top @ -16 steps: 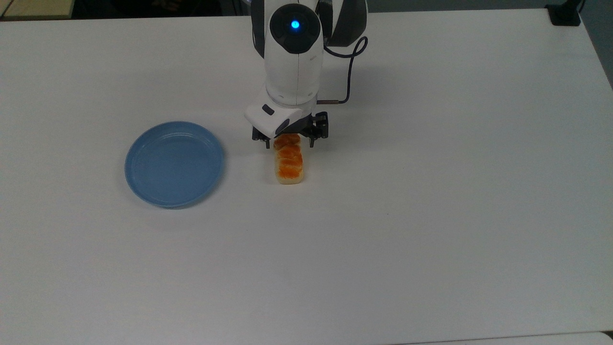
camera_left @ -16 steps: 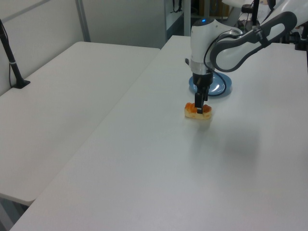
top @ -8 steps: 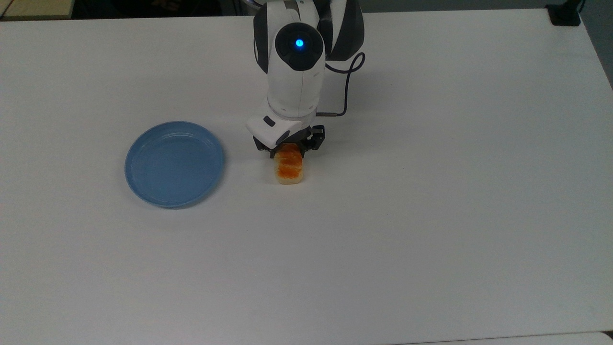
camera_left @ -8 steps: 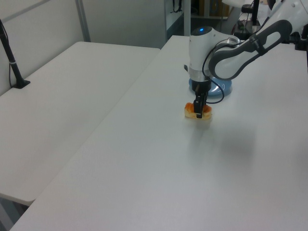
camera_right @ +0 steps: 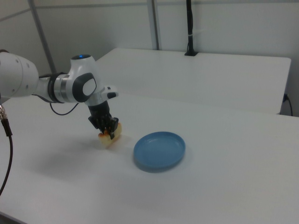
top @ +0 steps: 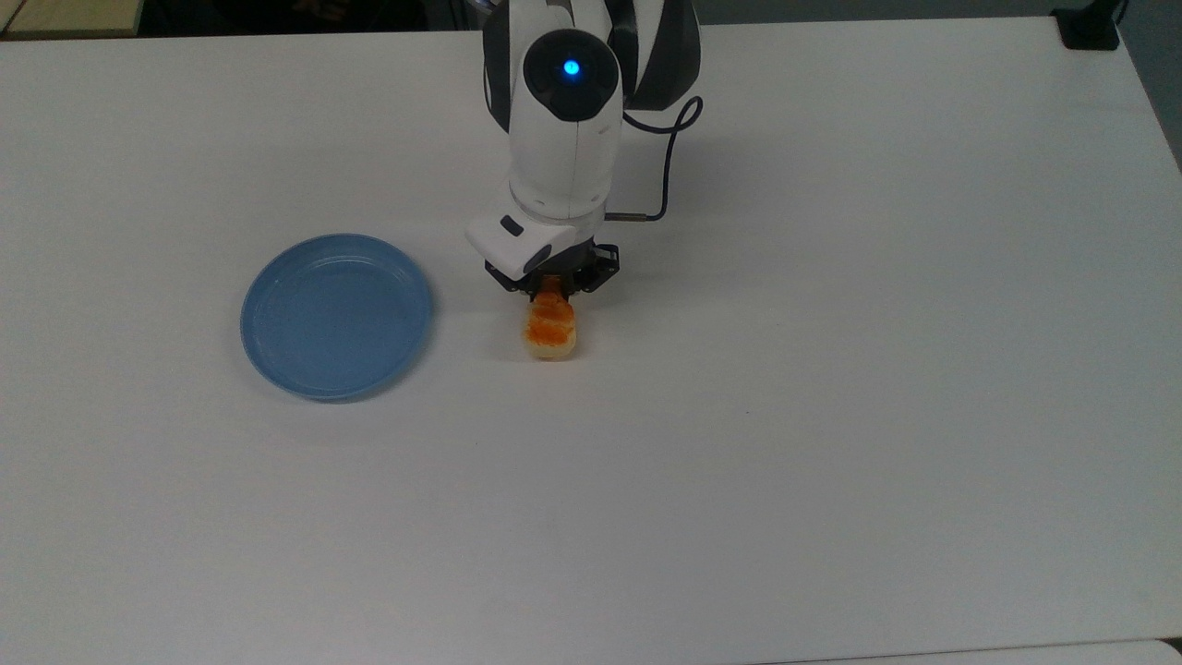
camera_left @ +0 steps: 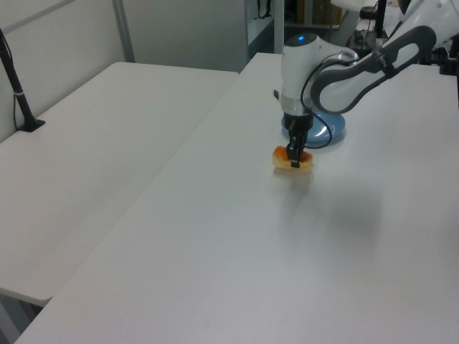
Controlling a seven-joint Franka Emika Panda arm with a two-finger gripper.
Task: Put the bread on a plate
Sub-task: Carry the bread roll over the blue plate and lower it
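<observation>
— How was the gripper (top: pixel 552 288) set?
— Closed tight on the bread (top: pixel 550 329), gripping it mid-length near the table's (top: pixel 831 416) middle.
— And the plate (top: pixel 336 315)?
— Apart, toward the top view's left, with bare table between and wide margins to every edge.

On a white table (camera_left: pixel 215 236), the white Franka arm (camera_left: pixel 358 64) reaches in from the left view's upper right and bends down, a blue light (camera_left: pixel 301 39) glowing on its joint. Its gripper (camera_left: pixel 293 159) points straight down, fingers closed across the bread (camera_left: pixel 292 160), an orange-topped loaf with pale sides whose ends stick out on either side of the fingers. Just behind the arm's wrist lies the light-blue plate (camera_left: pixel 331 129), partly hidden by it. A second white table (camera_left: pixel 93 143) stands alongside on the left view's left, with a black pole (camera_left: pixel 18 93) at its far edge.
</observation>
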